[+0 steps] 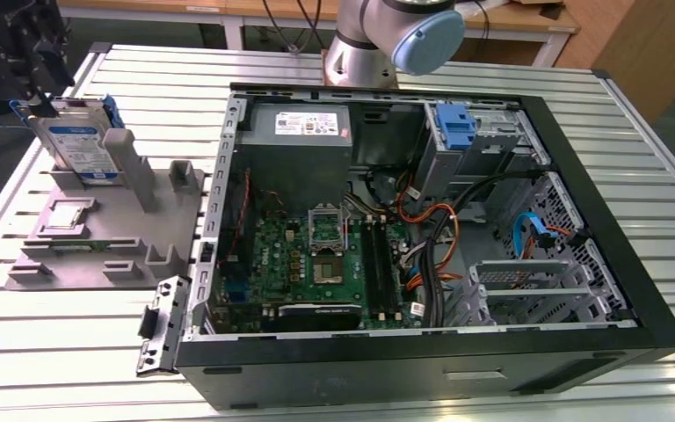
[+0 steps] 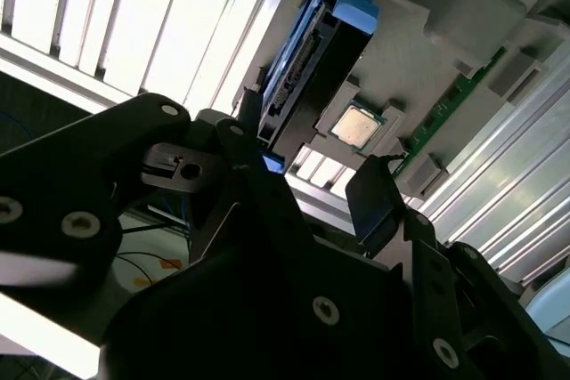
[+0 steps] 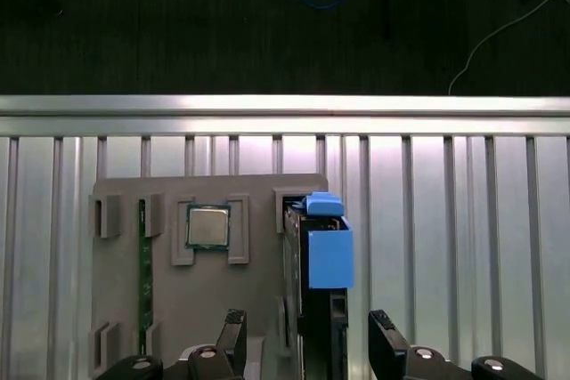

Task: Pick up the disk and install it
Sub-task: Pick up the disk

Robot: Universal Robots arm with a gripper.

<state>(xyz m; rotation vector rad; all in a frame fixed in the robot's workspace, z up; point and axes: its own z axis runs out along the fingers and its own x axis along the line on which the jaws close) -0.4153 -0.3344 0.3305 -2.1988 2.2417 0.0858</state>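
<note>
The disk [image 1: 80, 142] stands on edge in a slot of the grey holder [image 1: 115, 251] at the exterior view's left, silver with a white-and-blue label and a blue bracket. My gripper [image 1: 39, 104] hangs just above its far top corner. In the first wrist view the gripper [image 3: 307, 327] is open, its two fingertips [image 3: 233, 322] set to either side of the disk [image 3: 326, 255] and wider apart than it. The second wrist view shows the disk [image 2: 298, 77] just past the open gripper [image 2: 307, 162]. I cannot tell whether the fingers touch it.
The holder [image 3: 254, 300] also carries a processor chip [image 3: 207, 226] and a green memory stick [image 3: 142, 273]. The open computer case [image 1: 619, 290] lies at the exterior view's right, with a blue-handled drive bay [image 1: 457, 127], a power supply [image 1: 302, 123] and a motherboard [image 1: 314, 255]. The arm's base [image 1: 373, 44] stands behind it.
</note>
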